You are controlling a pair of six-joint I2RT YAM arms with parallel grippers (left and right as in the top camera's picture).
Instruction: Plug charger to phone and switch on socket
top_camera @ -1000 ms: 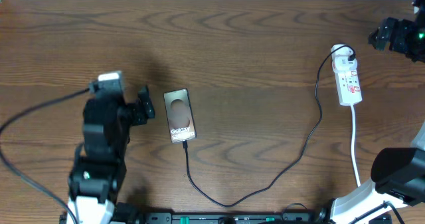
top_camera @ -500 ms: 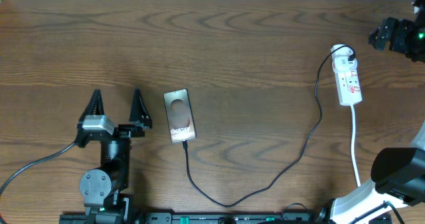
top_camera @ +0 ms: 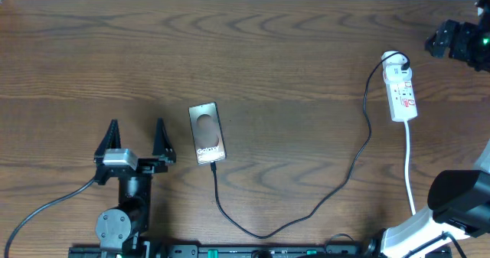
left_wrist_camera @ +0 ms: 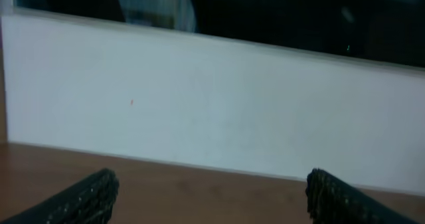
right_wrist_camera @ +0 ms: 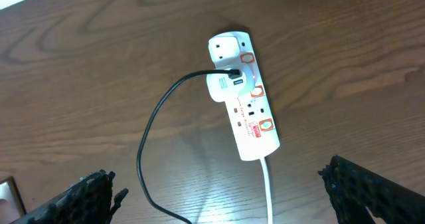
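Observation:
The phone point(top_camera: 207, 132) lies face up on the table, left of centre. The charger point(top_camera: 264, 233), a thin black cable, runs from the phone's near edge in a loop to the socket point(top_camera: 402, 91) at the right. Its tip meets the phone's near edge; I cannot tell if it is fully seated. My left gripper point(top_camera: 136, 128) is open and empty, left of the phone, and apart from it. My right gripper point(top_camera: 453, 40) is open, to the right of and beyond the socket. The right wrist view shows the socket point(right_wrist_camera: 246, 111), the charger point(right_wrist_camera: 143, 157) and wide-open fingers point(right_wrist_camera: 232, 197). The left wrist view shows open fingertips point(left_wrist_camera: 209, 197).
The socket's white cord point(top_camera: 409, 166) runs toward the front edge, near the right arm's base point(top_camera: 459, 200). A white wall point(left_wrist_camera: 212, 104) stands beyond the table's far edge. The left arm's base point(top_camera: 119, 227) sits at the front edge.
My left arm has drawn back from beside the phone toward the front edge, and its open gripper now points away from me. The phone, charger, socket and right arm have not moved.

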